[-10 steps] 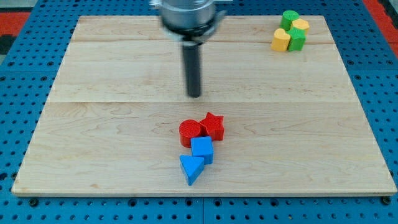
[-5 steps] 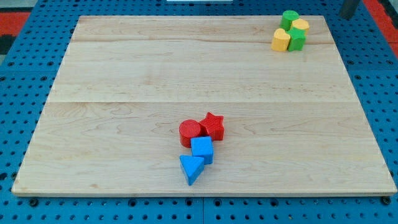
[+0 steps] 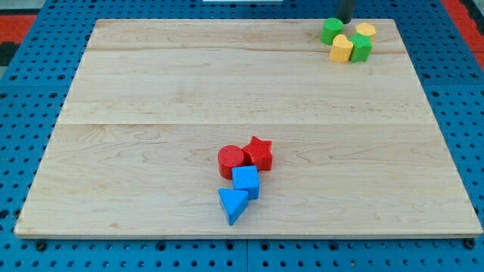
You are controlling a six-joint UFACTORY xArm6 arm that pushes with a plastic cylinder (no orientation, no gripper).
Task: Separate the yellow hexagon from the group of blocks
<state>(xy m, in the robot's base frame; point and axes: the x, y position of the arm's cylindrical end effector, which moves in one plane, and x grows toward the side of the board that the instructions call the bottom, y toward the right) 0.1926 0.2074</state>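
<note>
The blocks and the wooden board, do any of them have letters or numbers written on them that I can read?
None: no words, numbers or signs show anywhere.
The wooden board is bare wood.
The red star, red cylinder, blue cube and blue triangle are plain.
So are the green cylinder, yellow hexagon, the other yellow block and the other green block.
My tip, at the view's top, has no marks.

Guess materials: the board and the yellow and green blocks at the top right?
Board: looks like pale wood, matte, with visible grain and plank seams. Yellow hexagon, other yellow block, green cylinder and other green block: probably plastic, solid even colour with a slight sheen. My tip sits at the view's top, between cylinder and hexagon.
</note>
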